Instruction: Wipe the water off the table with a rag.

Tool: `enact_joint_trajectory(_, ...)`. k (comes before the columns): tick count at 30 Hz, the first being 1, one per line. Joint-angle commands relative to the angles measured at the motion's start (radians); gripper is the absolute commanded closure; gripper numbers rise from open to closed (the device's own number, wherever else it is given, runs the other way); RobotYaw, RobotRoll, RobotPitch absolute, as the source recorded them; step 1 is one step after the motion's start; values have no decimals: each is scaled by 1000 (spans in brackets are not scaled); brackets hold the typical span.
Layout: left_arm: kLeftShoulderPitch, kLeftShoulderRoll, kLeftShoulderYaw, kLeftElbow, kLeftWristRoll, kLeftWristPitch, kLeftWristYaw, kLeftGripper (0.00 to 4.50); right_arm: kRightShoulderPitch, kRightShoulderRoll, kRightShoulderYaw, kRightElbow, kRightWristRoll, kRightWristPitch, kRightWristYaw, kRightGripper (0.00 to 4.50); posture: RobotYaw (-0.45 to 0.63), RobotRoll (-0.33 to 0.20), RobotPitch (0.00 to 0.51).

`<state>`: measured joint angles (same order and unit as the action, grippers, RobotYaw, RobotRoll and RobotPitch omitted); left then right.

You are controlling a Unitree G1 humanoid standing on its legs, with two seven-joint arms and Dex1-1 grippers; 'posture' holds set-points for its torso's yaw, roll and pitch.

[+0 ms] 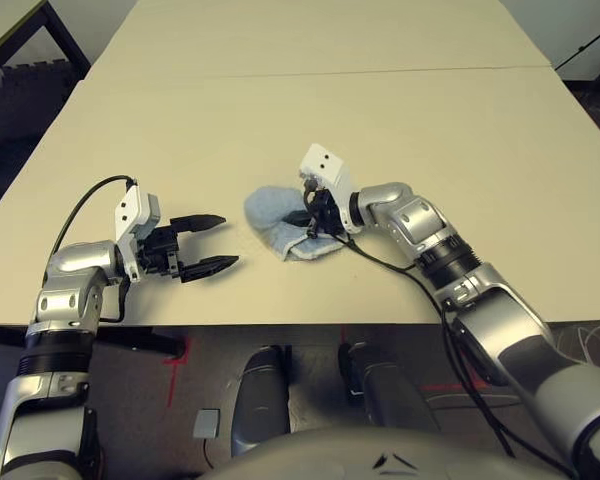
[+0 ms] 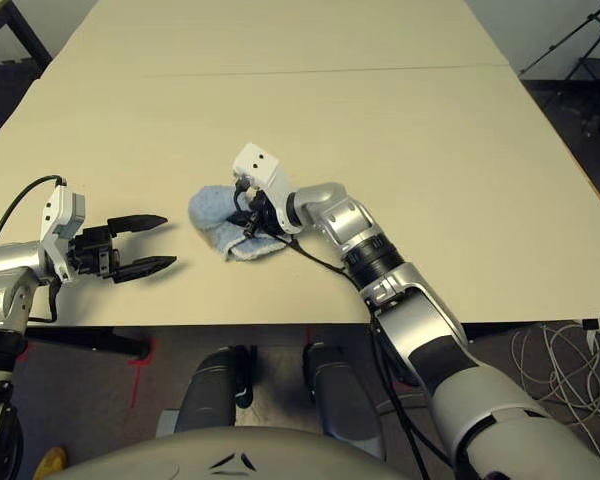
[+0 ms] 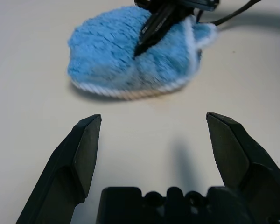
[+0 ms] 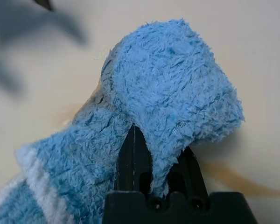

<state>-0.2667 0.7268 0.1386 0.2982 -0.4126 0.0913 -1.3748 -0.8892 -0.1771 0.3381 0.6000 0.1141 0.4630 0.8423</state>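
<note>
pale table (image 1: 400, 140) across the whole frame. blue rag (image 1: 280, 222) at centre, pinched in the closed right claw (image 1: 318, 218). left claw (image 1: 206, 243) at lower left, spread wide, holding nothing. amber water (image 4: 233, 179) smeared beside the rag. no readable writing.

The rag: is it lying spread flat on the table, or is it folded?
Folded. The rag lies bunched on the table, one flap doubled over and pinched in the shut right tool.
</note>
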Motion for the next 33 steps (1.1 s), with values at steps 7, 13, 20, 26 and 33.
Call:
enact_joint_trajectory(7,-50,0,-16,69,8,-10,-22,0,-50,-86,-71,187,-68,-64,-60,4492,-130,0,158)
enact_joint_trajectory(13,-104,8,-30,144,31,-35,-48,0,-81,-159,-104,264,-90,-98,-60,4493,-143,0,156)
enact_joint_trajectory(20,-175,0,-48,219,49,-63,-63,0,-71,-266,-119,293,-113,-97,-17,4494,-164,0,152)
enact_joint_trajectory(26,-216,-8,-59,272,62,-89,-73,0,-9,-342,-123,225,-113,-51,37,4494,-172,0,149)
enact_joint_trajectory(33,-249,-28,-68,319,76,-112,-80,0,-5,-372,-262,24,52,189,133,4494,-200,0,137)
